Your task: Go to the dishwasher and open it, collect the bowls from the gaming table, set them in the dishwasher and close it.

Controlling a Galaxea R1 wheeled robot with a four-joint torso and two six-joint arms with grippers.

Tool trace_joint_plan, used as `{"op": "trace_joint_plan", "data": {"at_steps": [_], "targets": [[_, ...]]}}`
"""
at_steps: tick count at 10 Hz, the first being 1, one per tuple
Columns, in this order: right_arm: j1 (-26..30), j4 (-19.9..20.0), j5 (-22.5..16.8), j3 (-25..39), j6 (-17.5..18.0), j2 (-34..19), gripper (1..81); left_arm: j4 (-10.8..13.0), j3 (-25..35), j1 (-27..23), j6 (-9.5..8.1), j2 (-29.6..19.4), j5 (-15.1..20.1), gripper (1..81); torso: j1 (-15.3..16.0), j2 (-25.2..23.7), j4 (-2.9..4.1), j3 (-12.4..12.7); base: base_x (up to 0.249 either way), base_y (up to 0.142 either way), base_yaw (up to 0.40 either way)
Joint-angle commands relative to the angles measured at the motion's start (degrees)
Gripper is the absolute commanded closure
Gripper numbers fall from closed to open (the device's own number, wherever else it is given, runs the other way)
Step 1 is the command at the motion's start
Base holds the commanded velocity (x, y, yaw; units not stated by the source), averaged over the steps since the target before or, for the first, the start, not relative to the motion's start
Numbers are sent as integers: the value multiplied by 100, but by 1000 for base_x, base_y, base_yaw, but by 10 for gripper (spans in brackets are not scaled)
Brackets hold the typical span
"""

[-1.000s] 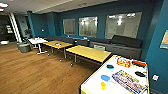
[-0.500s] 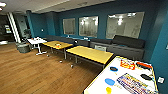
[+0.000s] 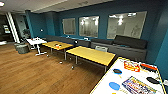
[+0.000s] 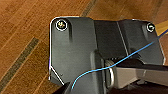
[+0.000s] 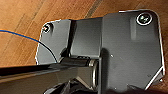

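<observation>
The gaming table (image 3: pixel 106 81), long with a plain white top, reaches into the head view at the lower right. On it lie a blue bowl (image 3: pixel 114 85), a black bowl (image 3: pixel 117 71), a second black bowl (image 3: pixel 152 80) and a red bowl (image 3: pixel 148 67). Two colourful printed boxes (image 3: pixel 131 66) (image 3: pixel 138 87) lie among them. The dishwasher is out of view. Both wrist views look down on brown wood floor (image 4: pixel 22 50) (image 5: pixel 22 20) past the robot's dark plate.
Two yellow-wood-topped tables (image 3: pixel 91 55) (image 3: pixel 57 45) stand in the middle of the room, and a small white table (image 3: pixel 36 41) further left. A dark sofa bench (image 3: pixel 117 45) runs along the blue wall. Round grey stools (image 3: pixel 22 48) stand at the left. Wood floor (image 3: pixel 40 75) spreads in front.
The whole head picture has shifted: the camera has come nearer to the white-topped table, which now shows larger at the lower right. The things on it have not moved.
</observation>
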Motion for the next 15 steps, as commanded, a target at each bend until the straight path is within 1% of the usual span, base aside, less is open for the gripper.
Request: {"op": "trace_joint_plan", "data": {"at_steps": [1, 3, 8, 10, 12, 15], "targets": [[264, -60, -293, 29, -24, -35, 10, 39, 13, -266, 36, -8, 282, 10, 0, 0, 0, 0, 124, 0, 0], [273, -60, -293, 29, -24, -35, 10, 39, 13, -275, 36, 1, 282, 10, 2, 2, 0, 0, 86, 0, 0], [273, -60, -293, 29, -24, -35, 10, 13, 13, -266, 27, 1, 300, 10, -2, 4, 0, 0, -19, 0, 0], [264, -60, -293, 29, -24, -26, 10, 39, 13, -266, 36, 1, 282, 10, -2, 4, 0, 0, 0, 0, -58], [255, -60, -293, 29, -24, -35, 10, 39, 13, -266, 36, 1, 282, 10, -5, 4, 0, 0, 0, 0, -288], [291, -43, -302, 29, -24, -26, 10, 39, 13, -266, 36, -7, 282, 10, -5, 2, 0, 0, 0, 0, -395]]}}
